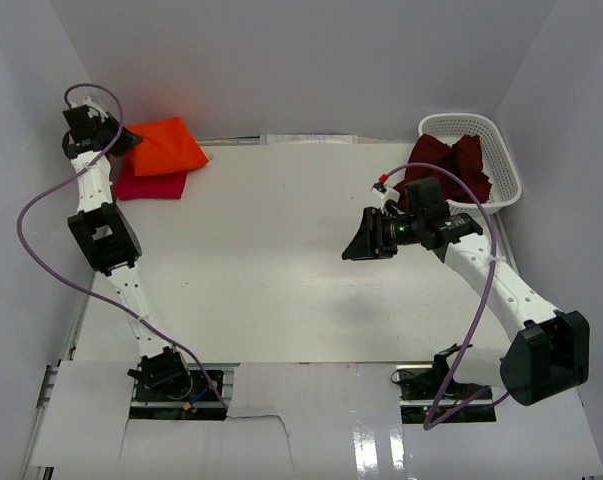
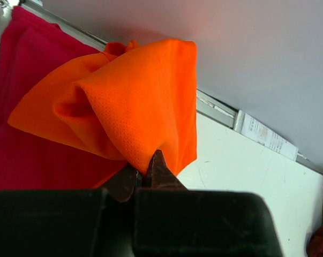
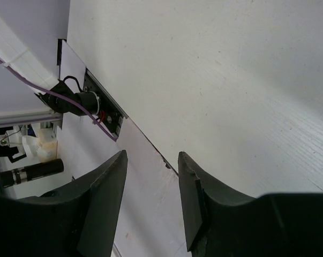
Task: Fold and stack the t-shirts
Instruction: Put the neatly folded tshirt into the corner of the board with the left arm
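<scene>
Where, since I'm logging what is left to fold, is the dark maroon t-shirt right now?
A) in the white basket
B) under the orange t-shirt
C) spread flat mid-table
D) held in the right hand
A: the dark maroon t-shirt lies bunched inside the white basket at the far right; the right hand is open and empty, and the left hand pinches the orange t-shirt.

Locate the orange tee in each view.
Top external: upper left, orange tee lying on the magenta tee.
Left wrist: orange tee at centre, pinched in the left gripper.
Right wrist: not in it.
Shared landmark: the magenta tee beneath it.
</scene>
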{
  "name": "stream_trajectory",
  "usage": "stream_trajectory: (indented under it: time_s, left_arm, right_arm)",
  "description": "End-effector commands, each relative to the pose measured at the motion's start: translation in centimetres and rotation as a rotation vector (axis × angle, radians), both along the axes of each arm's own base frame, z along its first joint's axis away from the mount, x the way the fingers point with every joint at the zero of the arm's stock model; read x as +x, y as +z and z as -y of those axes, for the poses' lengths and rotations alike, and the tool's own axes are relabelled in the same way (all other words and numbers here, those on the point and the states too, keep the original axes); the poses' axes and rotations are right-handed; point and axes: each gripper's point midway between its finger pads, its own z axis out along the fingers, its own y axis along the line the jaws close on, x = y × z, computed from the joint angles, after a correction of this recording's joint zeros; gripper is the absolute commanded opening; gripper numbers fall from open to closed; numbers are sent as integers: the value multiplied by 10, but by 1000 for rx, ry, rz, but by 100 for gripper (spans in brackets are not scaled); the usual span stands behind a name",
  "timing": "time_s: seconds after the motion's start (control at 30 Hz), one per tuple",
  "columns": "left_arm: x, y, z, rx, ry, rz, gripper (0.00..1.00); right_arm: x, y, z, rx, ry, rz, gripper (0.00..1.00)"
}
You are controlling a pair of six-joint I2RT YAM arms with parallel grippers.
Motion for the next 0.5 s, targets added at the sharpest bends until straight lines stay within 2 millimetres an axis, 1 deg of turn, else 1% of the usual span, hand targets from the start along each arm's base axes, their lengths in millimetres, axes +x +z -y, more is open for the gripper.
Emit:
stream_trajectory:
  time_s: [0.0, 0.03, 0.1, 0.13, 0.23, 0.27, 0.3, 0.37, 0.47]
  left_arm:
    - [-6, 90, 21, 32, -41, 163, 0]
    - [-6, 88, 18, 30, -34, 162, 0]
    - [-7, 74, 15, 14, -24, 130, 0]
    - [-10, 60, 14, -1, -12, 98, 0]
    - [-14, 40, 14, -19, 3, 57, 0]
    - [-16, 29, 14, -26, 10, 33, 0]
    - [-17, 24, 13, -25, 17, 19, 0]
    - [-19, 13, 4, -9, 55, -13, 0]
    - [-22, 5, -6, 15, 93, -46, 0]
  right_arm:
    - [-3, 0, -4, 21, 20, -9, 49]
    - [-3, 1, -4, 23, 19, -7, 49]
    - [-5, -1, -4, 22, 21, -13, 49]
    - [-6, -3, -4, 20, 20, -14, 49]
    - [-7, -4, -4, 23, 20, -13, 49]
    - [-8, -5, -4, 24, 19, -17, 49]
    - [-9, -7, -4, 23, 20, -22, 49]
    - [-9, -7, -4, 27, 24, -23, 49]
    - [-10, -8, -4, 27, 23, -26, 49]
